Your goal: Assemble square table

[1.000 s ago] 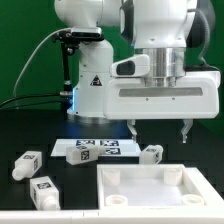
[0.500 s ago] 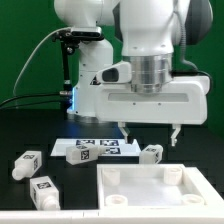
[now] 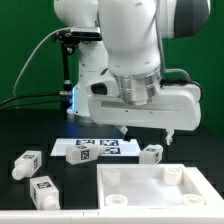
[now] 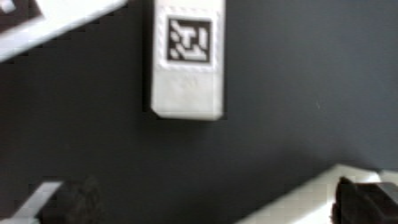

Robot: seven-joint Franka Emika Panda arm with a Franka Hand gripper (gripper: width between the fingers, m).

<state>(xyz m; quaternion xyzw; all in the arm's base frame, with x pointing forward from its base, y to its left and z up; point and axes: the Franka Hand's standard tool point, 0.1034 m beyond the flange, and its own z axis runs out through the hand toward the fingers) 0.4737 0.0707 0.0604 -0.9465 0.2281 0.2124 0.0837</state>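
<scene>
Space is showing between the fingers [image 3: 125,130] of the gripper [image 3: 147,134] in the exterior view: they are standing spread wide apart and pinching nothing. The gripper is hovering above the black table [image 3: 70,178], over the ground between the marker board [image 3: 95,150] and the square tabletop [image 3: 140,171]. That tabletop is lying at the exterior view's lower right with its recessed underside facing up, round sockets showing in its corners. A tagged leg [image 3: 152,153] is lying just beyond the tabletop's far edge, beside the marker board's end on the exterior view's right, near the fingers. A second leg [image 3: 27,164] and a third leg [image 3: 44,190] are lying near one another at the exterior view's left, well apart from the tabletop. Behind the marker board the white robot base [image 3: 88,88] is standing before a green backdrop [image 3: 25,60].

In the wrist view, a white block-like leg [image 4: 189,62] is lying flat on the dark table, its black-and-white tag facing the camera, clear of the gripper. The dark fingertips [image 4: 59,200] are showing far apart with bare table between them. Which of the four legs this is, I cannot tell.
</scene>
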